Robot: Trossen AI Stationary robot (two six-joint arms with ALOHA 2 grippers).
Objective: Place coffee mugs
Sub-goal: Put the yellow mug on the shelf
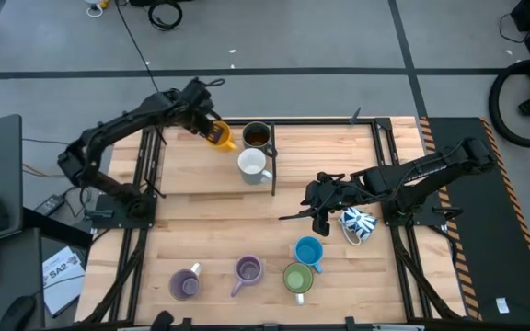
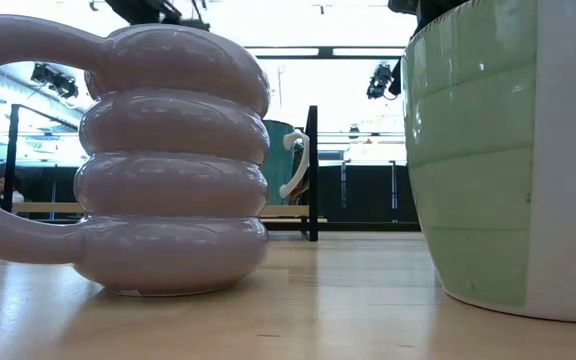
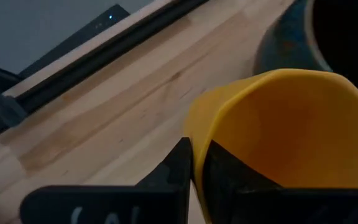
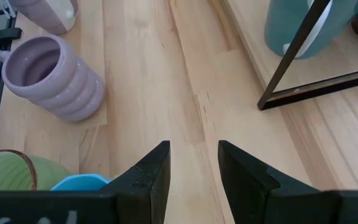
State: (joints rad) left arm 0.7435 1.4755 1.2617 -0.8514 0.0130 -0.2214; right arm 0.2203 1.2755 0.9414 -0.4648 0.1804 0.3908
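- High view: the left claw point(image 1: 212, 131) is shown at the far edge of the pale wooden counter point(image 1: 201, 221), clamped on the rim of the small orange ceramic mug point(image 1: 221, 137), which is tilted and lies just beside the dark grey ceramic mug point(image 1: 257, 135).
- The white ceramic mug point(image 1: 252, 165) stands directly in front of the dark grey one; both are set against the black metal frame point(image 1: 273, 158) at the far middle of the counter.
- Left wrist view: the orange mug's wall point(image 3: 291, 137) is seen pinched between the two dark fingers point(image 3: 178, 168), closed narrow on it; whether its base touches the counter cannot be told.
- The right claw point(image 1: 320, 208) hovers over the counter's right half with its jaws part open and empty, as the right wrist view confirms point(image 4: 193, 163); the white mug with blue pattern point(image 1: 358, 223) lies on its side just beside it.
- Along the near edge stand two purple mugs point(image 1: 185, 284) point(image 1: 248, 270), the green mug point(image 1: 298, 277) and the blue mug point(image 1: 309, 250); the last two touch or nearly touch.
- Step in hand, as judged: the orange mug is being set down beside the dark grey and white ones.
- The next move is judged to call for levelling the orange mug, lowering it upright clear of the dark grey mug, then releasing the rim.
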